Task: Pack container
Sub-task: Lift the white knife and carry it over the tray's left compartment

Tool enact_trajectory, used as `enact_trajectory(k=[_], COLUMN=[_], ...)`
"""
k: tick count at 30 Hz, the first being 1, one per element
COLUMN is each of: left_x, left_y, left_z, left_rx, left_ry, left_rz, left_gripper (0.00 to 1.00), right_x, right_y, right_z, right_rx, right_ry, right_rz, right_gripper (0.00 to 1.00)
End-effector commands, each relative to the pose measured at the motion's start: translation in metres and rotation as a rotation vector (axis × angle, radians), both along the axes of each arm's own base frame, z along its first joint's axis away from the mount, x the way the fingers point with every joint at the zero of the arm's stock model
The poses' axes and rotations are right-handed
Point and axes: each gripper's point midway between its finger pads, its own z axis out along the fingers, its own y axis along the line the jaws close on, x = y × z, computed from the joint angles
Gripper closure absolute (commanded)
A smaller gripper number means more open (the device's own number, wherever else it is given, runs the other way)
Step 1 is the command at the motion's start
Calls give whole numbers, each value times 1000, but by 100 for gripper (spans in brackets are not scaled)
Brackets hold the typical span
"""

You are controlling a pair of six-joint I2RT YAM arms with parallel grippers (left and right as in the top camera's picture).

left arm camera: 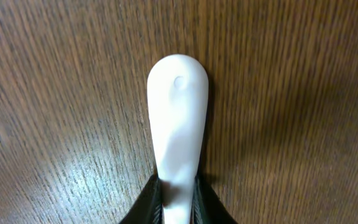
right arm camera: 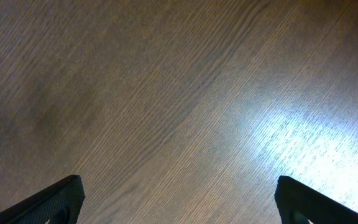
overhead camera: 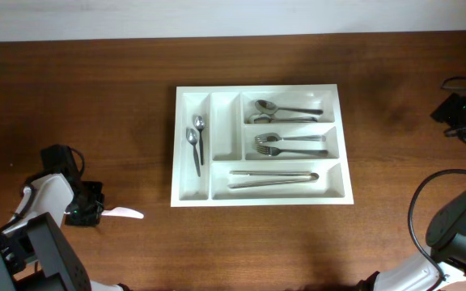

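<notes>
Overhead: far left, near the table's point(overhead camera: 95, 81) front edge, the left gripper point(overhead camera: 90, 212) sits low on the wood. A white plastic utensil point(overhead camera: 124, 213) pokes out to its right, lying flat. Left wrist view: the black fingers point(left arm camera: 146, 208) are pinched together on the utensil's narrow part, and its rounded end points away from them. Can't tell what kind of utensil it is.

Mid-table and well apart from that: the white cutlery tray point(overhead camera: 180, 145), square to the table edge. Its leftmost long slot holds two small metal spoons point(overhead camera: 196, 139). On the right side, larger spoons point(overhead camera: 285, 109) lie in the top wide bay, forks point(overhead camera: 288, 145) in the middle one, and long metal pieces point(overhead camera: 273, 178) in the bottom bay; type unclear.

Far right: the right arm point(overhead camera: 459, 222) is off the tray. Right wrist view: right gripper point(right arm camera: 178, 186) over bare wood, jaws spread wide, nothing between them.
</notes>
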Motion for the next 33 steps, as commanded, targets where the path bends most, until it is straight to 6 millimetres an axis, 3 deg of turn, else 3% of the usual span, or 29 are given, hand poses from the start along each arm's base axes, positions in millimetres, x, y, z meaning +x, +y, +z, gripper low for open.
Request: enact_trajectory(k=[1,4,8,11,16,22,27,33], left_x=[-31,-31,-28,-15,30,101,164,215], left_y=[-24,-24,-23,-24,-17,-12,-42,-118], left_z=[-30,-30,-29,-25,-2,48,103,150], left_rx=[-105,-105,-106,-129,-132,-46,41,116], left_ry=[108,108,99,58,-67,-244,-403,-586], left_rz=[1,0,0,-5,-126,-386,-665,-925], left_gripper=[91,98,98,98,98,98,98,98], right_x=[3,3,3,3,3,3,3,3], right_y=[-2,-2,-2,-2,-2,-2,-2,-2], right_z=[5,5,5,5,5,5,5,5], right_rx=[-9,-9,-9,-9,-9,-9,-9,-9], right_ry=[-14,-14,-14,-15,-14,-14,-15,-15], right_rz=[-3,-3,-3,-3,-3,-3,-3,-3], right_gripper=[1,1,1,1,1,1,1,1])
